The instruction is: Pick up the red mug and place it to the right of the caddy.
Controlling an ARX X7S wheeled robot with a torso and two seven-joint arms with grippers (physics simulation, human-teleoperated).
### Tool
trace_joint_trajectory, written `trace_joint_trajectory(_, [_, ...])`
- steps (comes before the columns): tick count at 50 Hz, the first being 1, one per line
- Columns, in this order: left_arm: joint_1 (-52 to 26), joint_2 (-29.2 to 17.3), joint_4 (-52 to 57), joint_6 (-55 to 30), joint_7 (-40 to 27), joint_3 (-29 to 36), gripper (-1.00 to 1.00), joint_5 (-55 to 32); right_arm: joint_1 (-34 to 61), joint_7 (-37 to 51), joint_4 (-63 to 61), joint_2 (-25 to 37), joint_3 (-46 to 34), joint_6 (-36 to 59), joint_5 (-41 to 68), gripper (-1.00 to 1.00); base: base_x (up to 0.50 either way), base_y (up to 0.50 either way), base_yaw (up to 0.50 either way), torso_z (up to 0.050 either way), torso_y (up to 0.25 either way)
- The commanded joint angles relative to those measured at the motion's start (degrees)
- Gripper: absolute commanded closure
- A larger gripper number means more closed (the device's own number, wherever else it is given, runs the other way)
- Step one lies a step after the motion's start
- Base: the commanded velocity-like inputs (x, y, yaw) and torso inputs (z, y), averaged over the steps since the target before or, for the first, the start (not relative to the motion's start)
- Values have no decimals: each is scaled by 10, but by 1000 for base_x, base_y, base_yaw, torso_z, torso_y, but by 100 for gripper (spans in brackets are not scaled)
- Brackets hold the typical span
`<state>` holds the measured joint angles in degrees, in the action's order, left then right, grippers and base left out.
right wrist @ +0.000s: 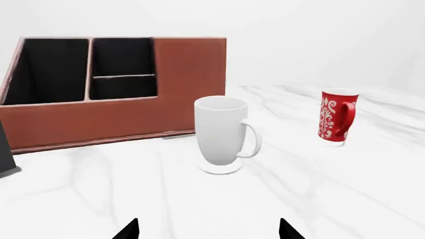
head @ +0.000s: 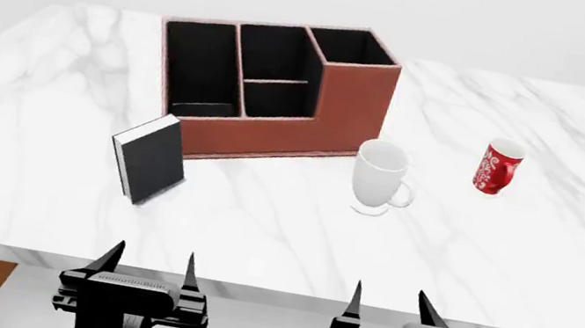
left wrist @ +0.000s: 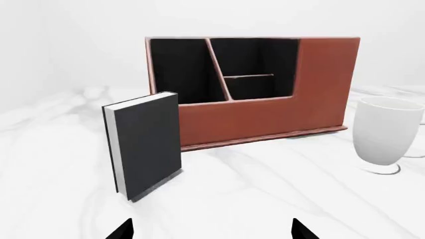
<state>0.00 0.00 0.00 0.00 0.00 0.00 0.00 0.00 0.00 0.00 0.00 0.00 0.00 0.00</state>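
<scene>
Currently both arms sit at the near table edge, nothing reached for. The left gripper and right gripper each show two fingertips spread apart with nothing between them; jaws parted and empty on both sides.

The red mug stands upright on the marble table, well to the right of the caddy, with the white footed mug between them, near the caddy's right front corner. In the right wrist view the red mug's handle faces toward the camera side, slightly right. The black book stands on edge at the caddy's left front corner, apart from the job.

Judgement: the mug already lies on the caddy's right, but far off; the goal spot is probably the bare marble just beside the caddy's right wall, behind the white mug. The right arm is nearer, so it suits the pick. Risk: clipping the white mug during transfer.
</scene>
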Motion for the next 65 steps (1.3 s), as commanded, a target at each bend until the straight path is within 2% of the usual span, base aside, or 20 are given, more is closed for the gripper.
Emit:
trace_joint_trajectory(1, [-1,-9,-1,-1,-11,9,-100,-9,1,7,-3,9,-12,6,12,-100,0,0,0,0,0])
trace_joint_trajectory(4, [-3,-16,-4,-5,-16,17,-100,-18,-4,-20,-20,21,-18,29,54,-100,0,-258,0,0,0])
trace_joint_trajectory(37, [-5,-46,-11,0,-51,51,-100,-42,5,28,-4,47,-48,25,75,-100,0,-500,0,0,0])
trace_joint_trajectory(41, [-11,-53,46,-63,-53,60,-100,-46,16,39,-34,49,-50,72,83,-100,0,-104,0,0,0])
trace_joint_trajectory(45, [-65,-74,220,-258,-59,64,-100,-52,51,65,-113,59,-53,182,80,-100,0,0,0,0,0])
trace_joint_trajectory(46, [-117,-80,296,-344,-64,60,-100,-58,68,68,-145,64,-53,231,86,-100,0,0,0,0,0])
trace_joint_trajectory(47, [-131,-82,314,-390,-64,59,-100,-62,71,69,-153,65,-53,241,88,-100,0,0,0,0,0])
trace_joint_trajectory(50, [-272,-89,421,-582,-62,57,-100,-82,94,77,-210,66,-46,305,107,-100,0,0,0,0,0])
trace_joint_trajectory(53, [-341,-87,443,-662,-62,55,-100,-92,101,84,-215,65,-40,311,111,-100,0,0,0,0,0])
trace_joint_trajectory(65, [-338,-89,441,-645,-63,63,-100,-96,95,88,-209,71,-40,297,121,-100,467,0,0,0,0])
